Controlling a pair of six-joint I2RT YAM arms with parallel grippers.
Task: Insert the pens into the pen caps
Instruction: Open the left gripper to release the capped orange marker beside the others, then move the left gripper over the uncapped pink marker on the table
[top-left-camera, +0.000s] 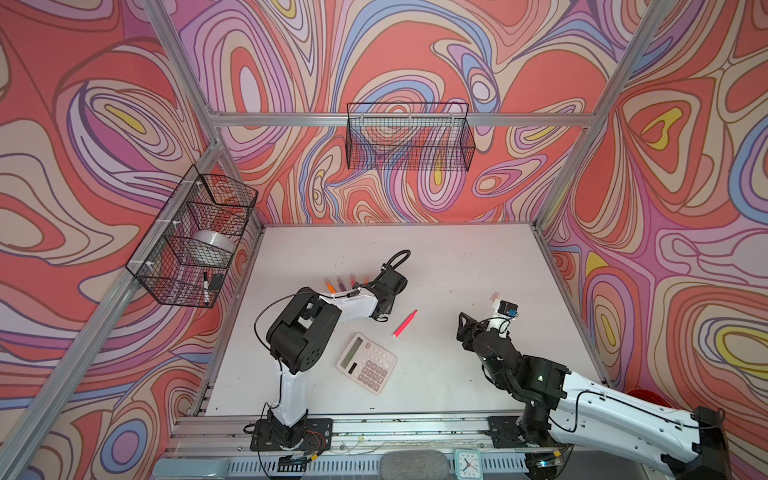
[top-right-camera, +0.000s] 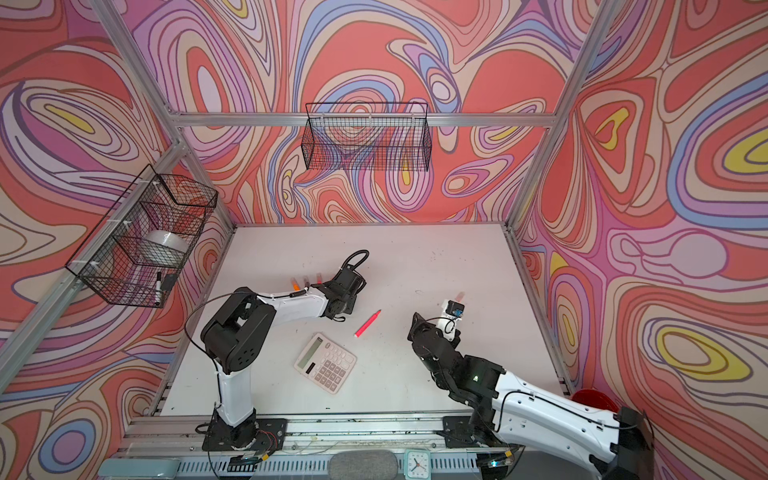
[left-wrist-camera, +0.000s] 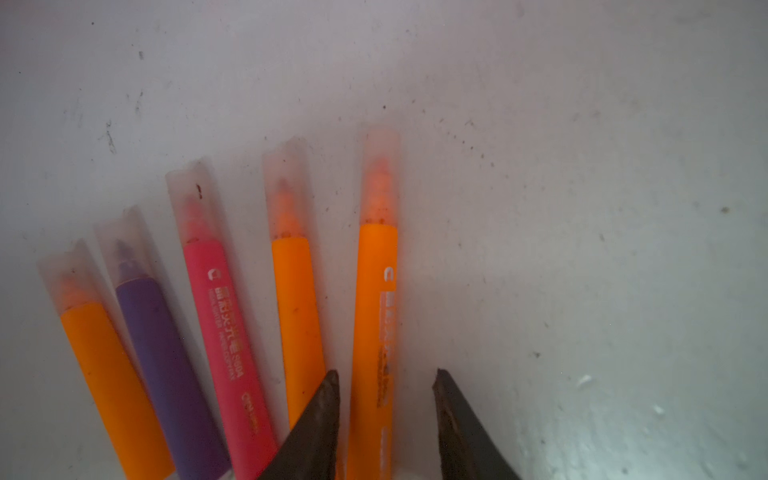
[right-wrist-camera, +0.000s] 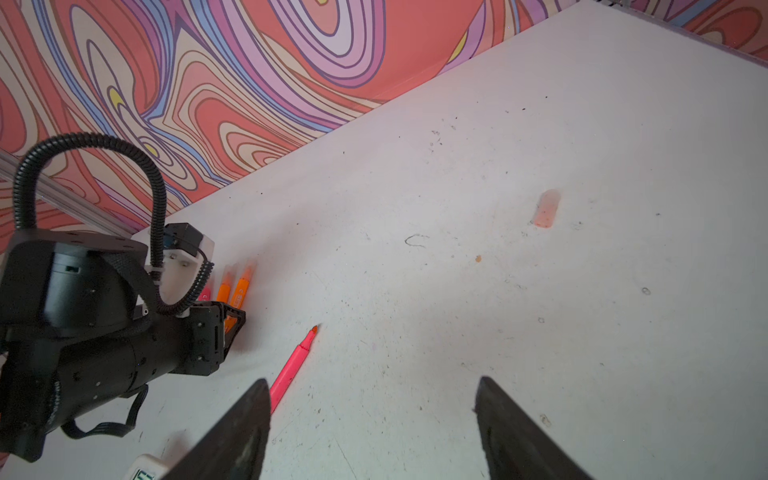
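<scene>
Pink and uncapped, one pen (right-wrist-camera: 297, 361) lies flat on the counter (right-wrist-camera: 582, 124) between the two pincers — ahead of the right pincer (right-wrist-camera: 372, 380), off to its left-arm side, long axis running away from it, tip at the far end. The loose cap (right-wrist-camera: 546, 208) lies farther ahead and well apart from that pen, nearest the right pincer, whose jaws stand wide and empty. The left pincer (left-wrist-camera: 384, 372) is partly open astride a capped orange pen (left-wrist-camera: 374, 311), gripping nothing — probably the arm for the pink pen.
</scene>
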